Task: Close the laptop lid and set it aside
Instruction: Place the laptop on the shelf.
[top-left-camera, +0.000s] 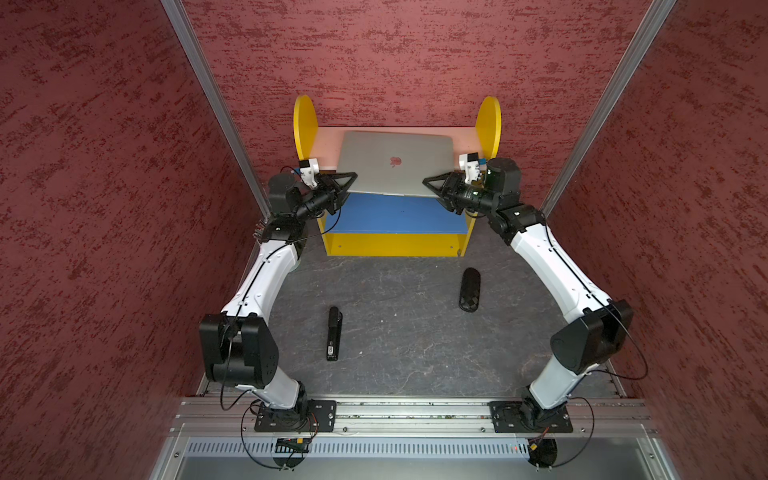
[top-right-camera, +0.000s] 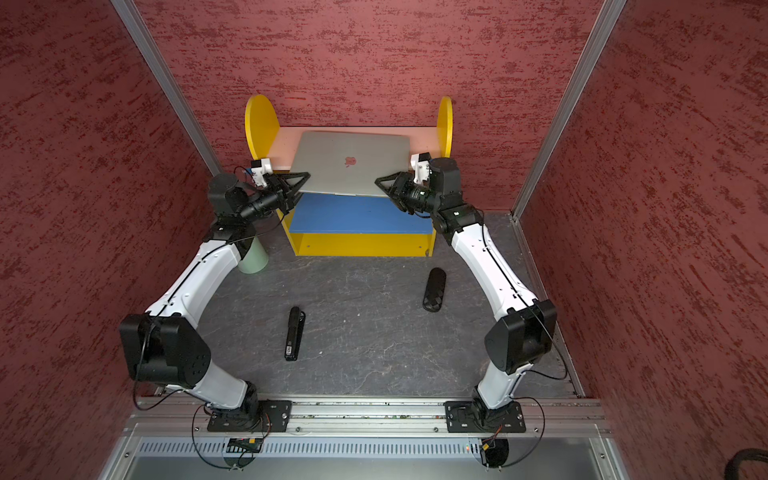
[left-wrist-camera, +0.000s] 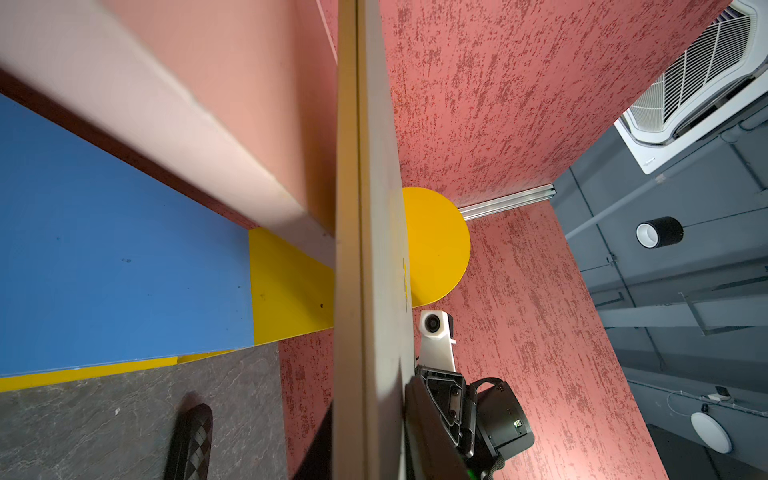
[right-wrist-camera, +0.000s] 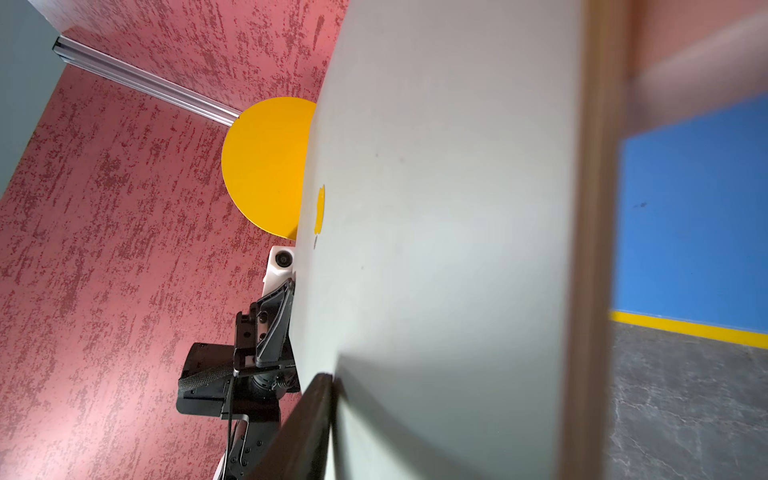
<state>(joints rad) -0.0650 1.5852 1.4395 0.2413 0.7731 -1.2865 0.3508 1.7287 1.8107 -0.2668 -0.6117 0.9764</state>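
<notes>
Laptop (top-left-camera: 395, 164) sits upper centre in both top views, shut, lid (top-left-camera: 419, 145) facing up with the apple logo showing, slightly askew to the shelf unit (top-left-camera: 395, 245) under it. Its far half lies over the unit's pink top board and its near edge overhangs the blue step. Cannot tell whether it rests on the board or hangs clear of it. Left fingers (top-left-camera: 351, 176) pinch the laptop's lower-left corner, one on top of the lid, its mate hidden underneath. Right fingers (top-left-camera: 431, 183) straddle the lower-right corner the same way. Right wrist view shows one black finger (right-wrist-camera: 309, 428) lying along the lid surface, but I cannot tell whether that pair clamps or only brackets the edge. Left wrist view looks edge-on along the laptop (left-wrist-camera: 365, 249): both halves flush together along the seam, blue step and pink board off to one side. Worktop (top-left-camera: 407, 345), dark grey stone pattern, carries a slim black stapler (top-left-camera: 333, 334) lower centre-left and a black oval case (top-left-camera: 469, 289) with a woven pattern right of centre, both well apart from the laptop. Pale green cup (top-right-camera: 254, 259) stands just left of the shelf unit, partly behind the left arm.
</notes>
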